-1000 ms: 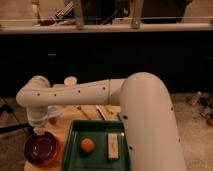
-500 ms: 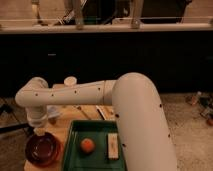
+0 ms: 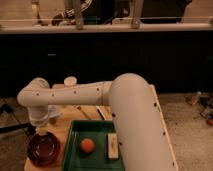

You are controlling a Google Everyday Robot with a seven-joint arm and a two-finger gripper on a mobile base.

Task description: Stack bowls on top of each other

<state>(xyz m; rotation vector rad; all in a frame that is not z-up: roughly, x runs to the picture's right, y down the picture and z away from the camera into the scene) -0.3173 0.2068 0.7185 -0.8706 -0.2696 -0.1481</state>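
The dark maroon-brown bowl (image 3: 43,149) is at the front left of the wooden table (image 3: 61,129). My gripper (image 3: 41,129) hangs straight down from the white wrist, gripping the bowl's far rim. The long white arm (image 3: 125,105) reaches in from the right and covers much of the table. The orange bowl is partly in view beneath the maroon one.
A green rectangular tray (image 3: 97,131) lies right of the bowl, holding a small orange ball (image 3: 87,145) and a pale rectangular block (image 3: 113,146). A small white cup (image 3: 70,80) stands at the table's far edge. A dark counter wall runs behind the table.
The thick arm segment has shifted slightly to the left. The gripper stays on the far rim of the maroon bowl, which has moved down slightly with it.
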